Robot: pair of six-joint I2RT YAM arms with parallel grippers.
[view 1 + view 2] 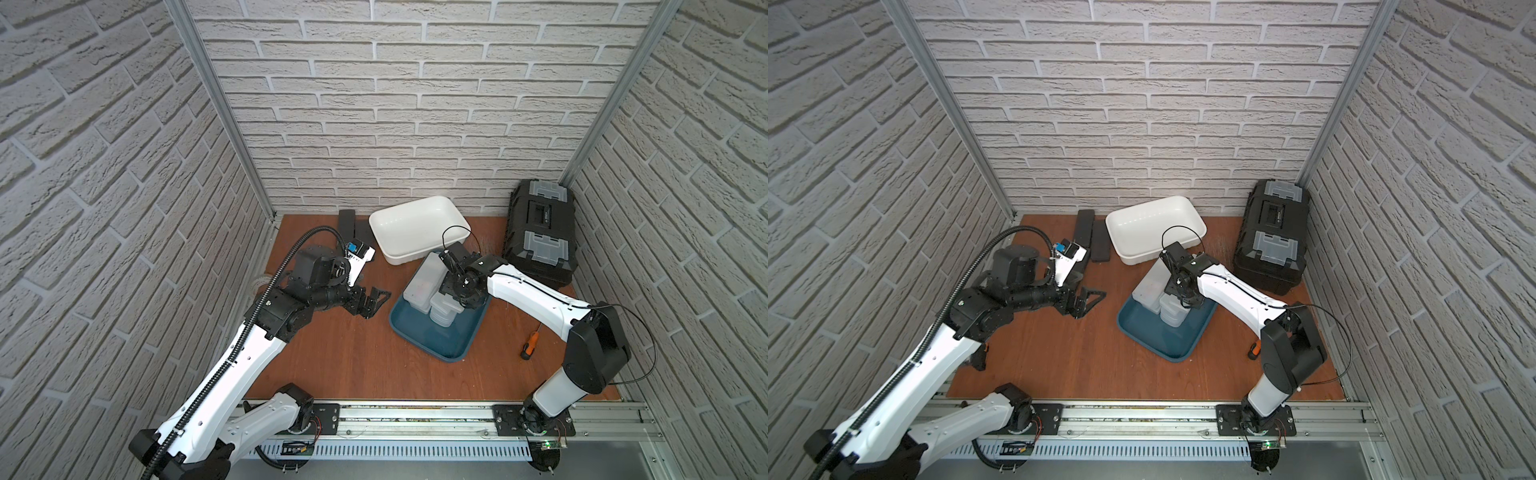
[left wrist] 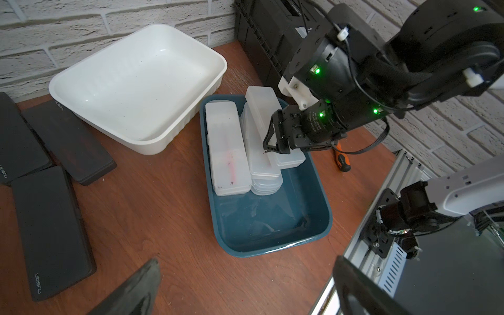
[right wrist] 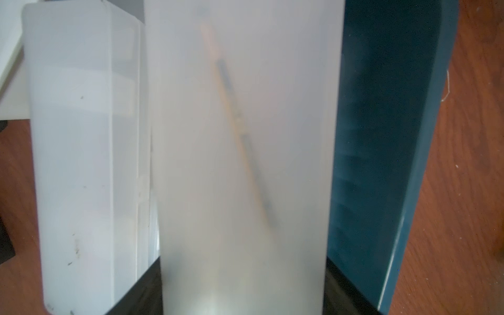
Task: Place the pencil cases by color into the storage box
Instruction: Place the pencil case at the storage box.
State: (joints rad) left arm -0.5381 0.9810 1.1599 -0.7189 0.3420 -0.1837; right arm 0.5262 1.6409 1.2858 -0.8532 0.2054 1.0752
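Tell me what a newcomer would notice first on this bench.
The eye goes first to the blue tray, where frosted white pencil cases are piled at one end and the right gripper is shut on the topmost case. Next come the empty white tub just behind the tray by the brick wall, and the black pencil cases lying flat on the wooden table near the left arm.

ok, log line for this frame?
right gripper: shut on frosted case in blue tray | left gripper: open, empty | black cases: on table | white bin: empty
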